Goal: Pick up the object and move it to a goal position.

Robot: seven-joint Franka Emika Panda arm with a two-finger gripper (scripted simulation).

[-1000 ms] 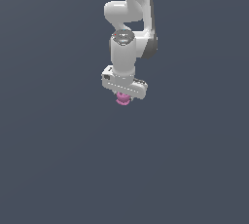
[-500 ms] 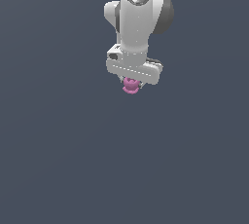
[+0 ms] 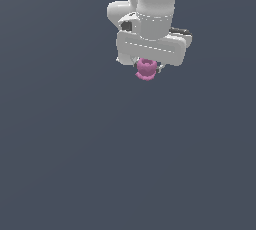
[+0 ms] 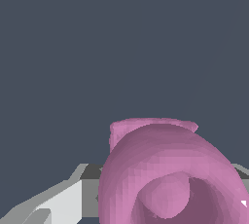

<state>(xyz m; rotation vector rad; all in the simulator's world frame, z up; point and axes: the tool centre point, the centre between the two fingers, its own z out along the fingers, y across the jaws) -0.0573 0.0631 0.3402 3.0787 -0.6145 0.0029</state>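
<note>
The object (image 3: 145, 69) is a small pink-magenta cup-like piece with a lumpy flared rim. It hangs just under the wide white hand of my arm, high in the exterior view, with nothing under it. My gripper (image 3: 146, 67) is shut on the object; its short fingers are mostly hidden behind the hand and the piece. Seen from the wrist view, the object (image 4: 165, 169) fills the near part of the picture, hollow side toward the camera, with one grey-white finger (image 4: 63, 201) showing beside it.
Around the arm there is only a flat, uniform dark grey-blue surface (image 3: 75, 164). No other objects, containers or edges show in either view.
The arm with the held object has shifted toward the exterior view's right and looms larger in that view; the grip on the object is unchanged.
</note>
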